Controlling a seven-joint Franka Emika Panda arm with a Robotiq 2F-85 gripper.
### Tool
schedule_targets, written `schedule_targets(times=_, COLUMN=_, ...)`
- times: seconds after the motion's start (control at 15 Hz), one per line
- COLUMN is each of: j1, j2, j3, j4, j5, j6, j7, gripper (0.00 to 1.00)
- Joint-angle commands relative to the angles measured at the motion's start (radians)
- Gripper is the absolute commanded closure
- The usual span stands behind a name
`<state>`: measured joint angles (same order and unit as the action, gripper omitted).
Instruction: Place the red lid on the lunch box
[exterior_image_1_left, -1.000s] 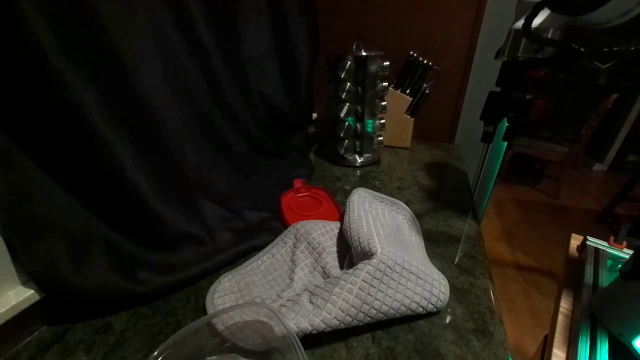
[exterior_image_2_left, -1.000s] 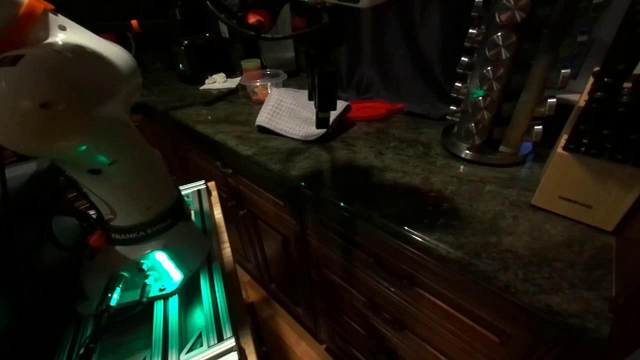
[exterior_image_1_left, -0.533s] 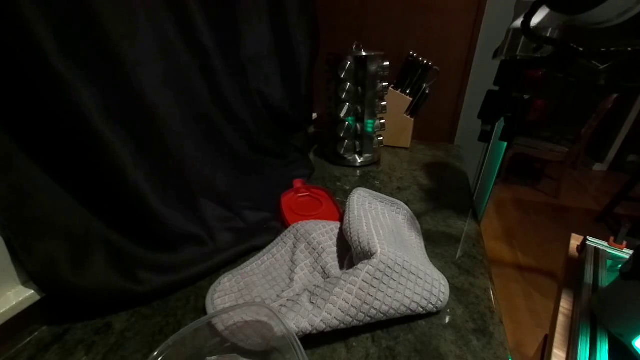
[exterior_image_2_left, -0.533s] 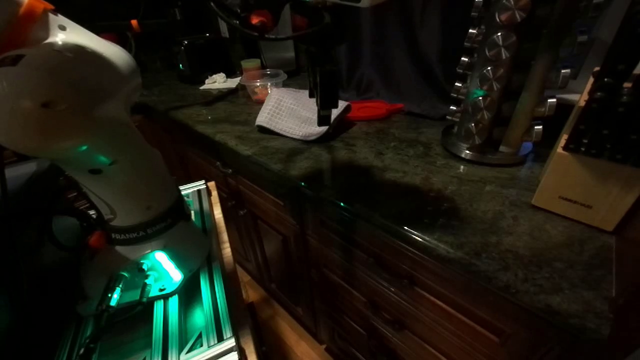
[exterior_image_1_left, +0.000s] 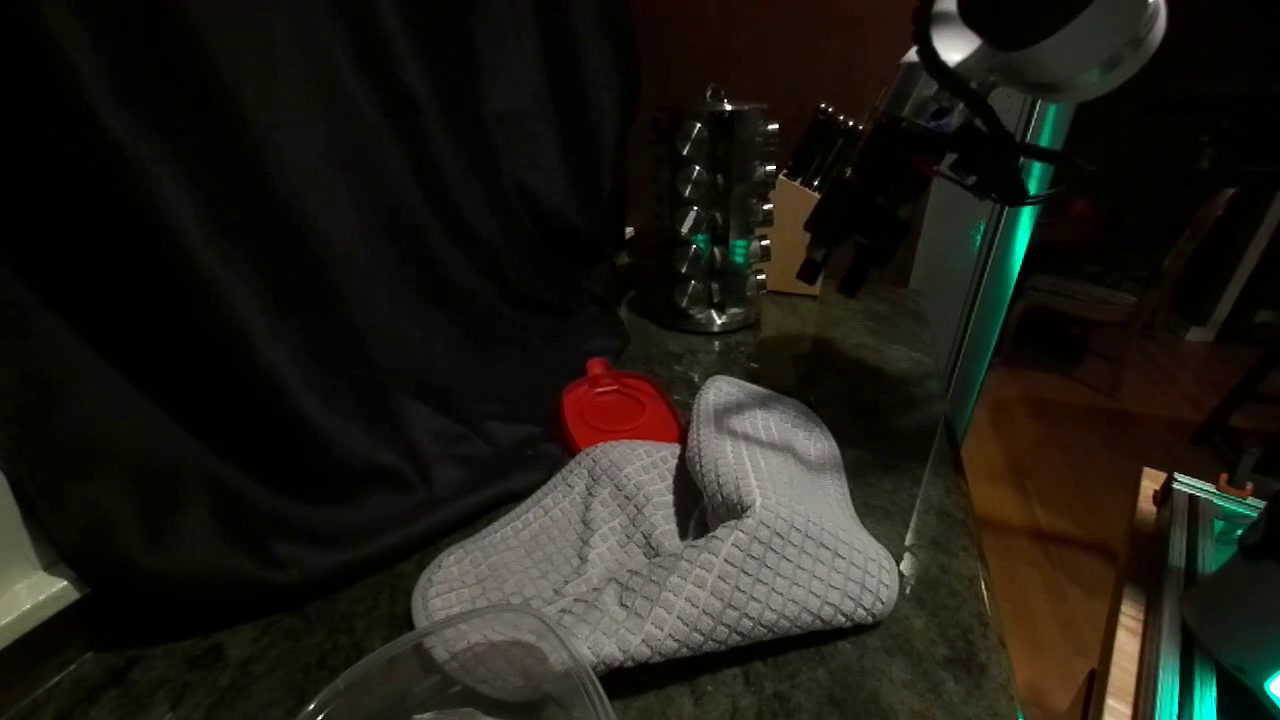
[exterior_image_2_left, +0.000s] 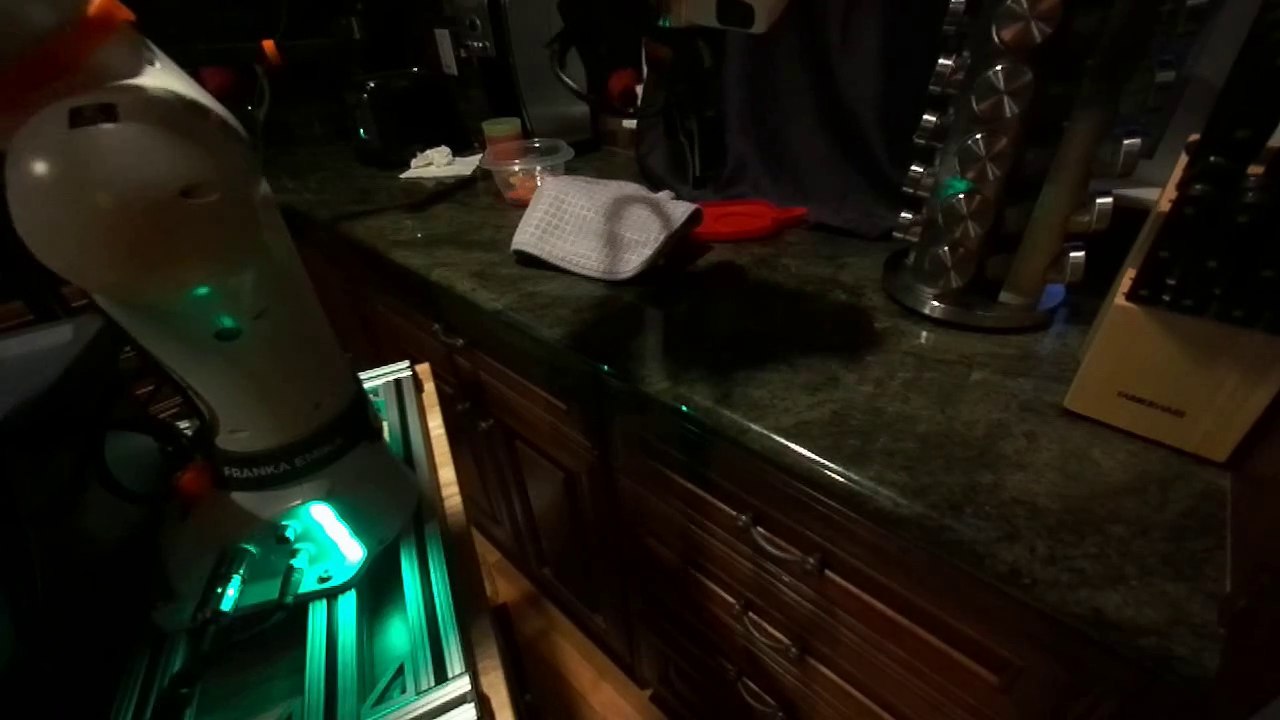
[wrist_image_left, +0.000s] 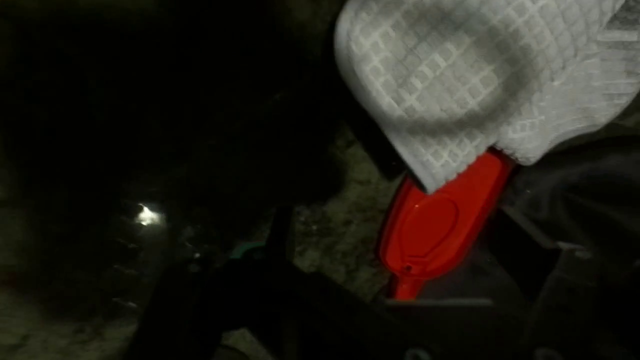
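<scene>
Gripper (exterior_image_1_left: 830, 280) now tilted, nearer black cloth (exterior_image_1_left: 330, 300), red lid (exterior_image_1_left: 615, 410) unmoved

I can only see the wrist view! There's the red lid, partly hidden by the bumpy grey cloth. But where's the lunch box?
Observer: It's outside your picture. In both exterior views, the see-through lunch box is on the opposite side of the grey cloth from the red lid.
Operator: Oh! And the red lid looks super close to me. Am I touching it?
Observer: No. In an exterior view, the gripper hangs up in the air, apart from the red lid.
</scene>
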<state>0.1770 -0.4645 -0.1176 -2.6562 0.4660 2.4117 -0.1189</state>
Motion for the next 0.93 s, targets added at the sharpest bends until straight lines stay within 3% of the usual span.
schedule_targets(times=0.0, j1=0.104, j2=0.217, j3=-0.024, j4=0.118, j5=0.203, j6=0.115, j7=-0.152, gripper=0.0)
schedule_targets(times=0.13, j1=0.1, j2=0.312, j3=-0.016, j4=0.183, j5=0.295, j6=0.126, j7=-0.249, gripper=0.0)
schedule_targets(times=0.4, j1=0.023, j2=0.491, j3=0.031, j4=0.322, j5=0.424, j6=0.102, j7=-0.363, gripper=0.0)
schedule_targets(times=0.73, j1=-0.049, j2=0.663, j3=0.115, j4=0.454, j5=0.394, j6=0.184, j7=-0.263, gripper=0.0)
schedule_targets(times=0.87, j1=-0.08, j2=0.625, j3=0.138, j4=0.422, j5=0.385, j6=0.172, j7=-0.285, gripper=0.0)
